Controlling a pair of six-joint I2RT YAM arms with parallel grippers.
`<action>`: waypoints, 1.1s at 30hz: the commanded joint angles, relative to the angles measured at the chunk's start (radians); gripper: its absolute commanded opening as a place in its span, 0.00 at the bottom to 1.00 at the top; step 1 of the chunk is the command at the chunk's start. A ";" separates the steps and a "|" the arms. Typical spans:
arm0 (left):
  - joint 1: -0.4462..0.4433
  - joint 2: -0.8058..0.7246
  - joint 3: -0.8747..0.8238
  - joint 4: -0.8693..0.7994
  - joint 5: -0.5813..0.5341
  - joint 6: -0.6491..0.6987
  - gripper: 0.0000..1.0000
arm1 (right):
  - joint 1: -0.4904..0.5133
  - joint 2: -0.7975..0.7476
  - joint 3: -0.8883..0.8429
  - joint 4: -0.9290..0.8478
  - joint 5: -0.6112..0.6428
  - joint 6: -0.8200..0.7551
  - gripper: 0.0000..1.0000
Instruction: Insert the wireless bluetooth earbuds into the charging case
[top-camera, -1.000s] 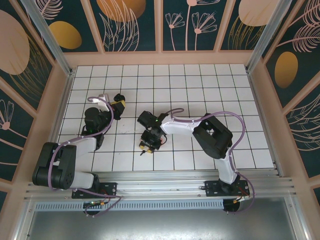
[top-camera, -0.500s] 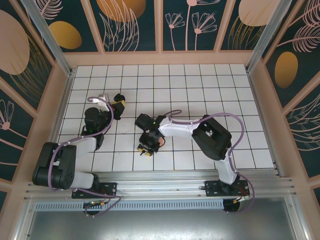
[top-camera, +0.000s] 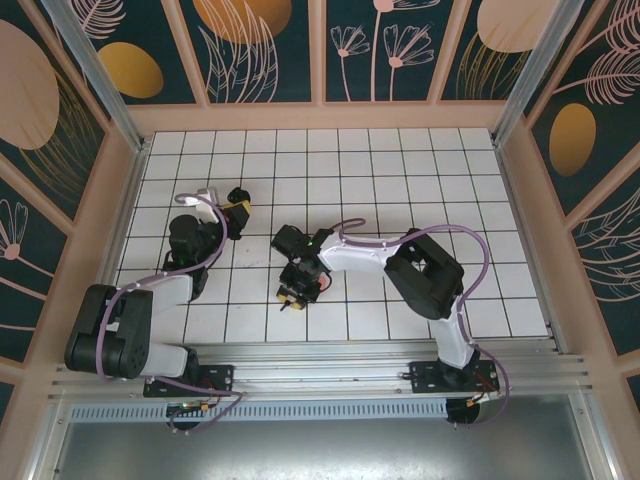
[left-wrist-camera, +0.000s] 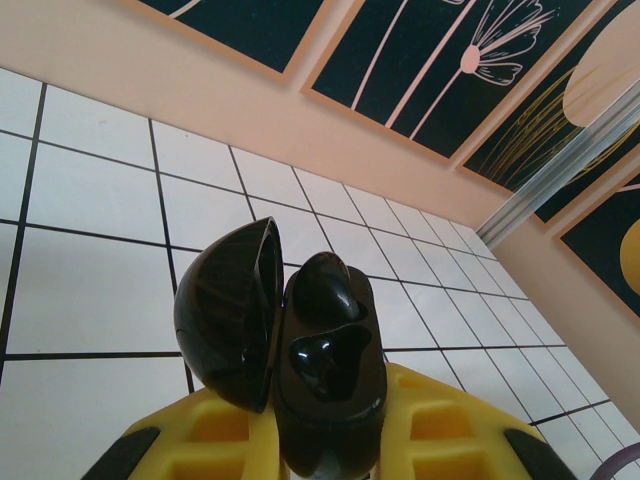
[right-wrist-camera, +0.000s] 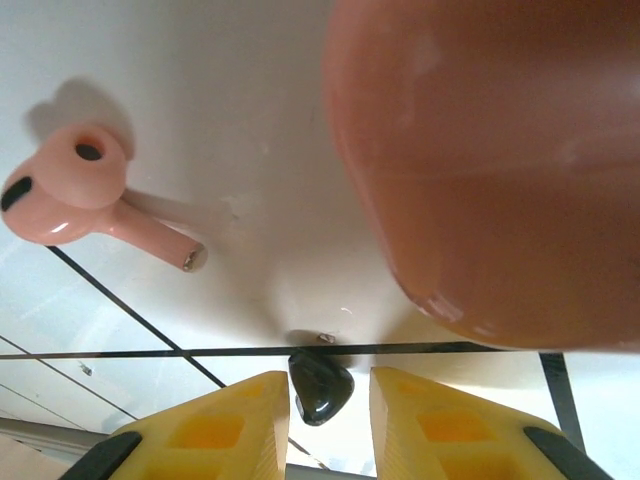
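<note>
My left gripper pinches the black case, lid open, wells bared for loading. Pink bud lies free on the table; my right gripper, fingers spread, straddles a black bud beside the pink case.

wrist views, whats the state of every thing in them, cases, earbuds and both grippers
black charging case: lid swung open, gripped at its base
left gripper: shut on the black charging case
pink earbud: lying loose, not in any case
black earbud: between the fingertips, not clamped
right gripper: open
pink case: blurred, open or shut unclear
</note>
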 joint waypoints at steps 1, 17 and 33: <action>0.007 -0.014 -0.005 0.022 0.015 -0.005 0.08 | -0.003 0.027 0.015 -0.005 -0.004 -0.014 0.28; 0.007 -0.025 -0.001 0.009 0.014 0.001 0.08 | -0.003 0.027 -0.002 0.021 0.001 -0.013 0.23; 0.006 -0.038 -0.005 -0.036 0.010 0.035 0.08 | -0.005 -0.074 -0.028 -0.080 0.037 -0.151 0.22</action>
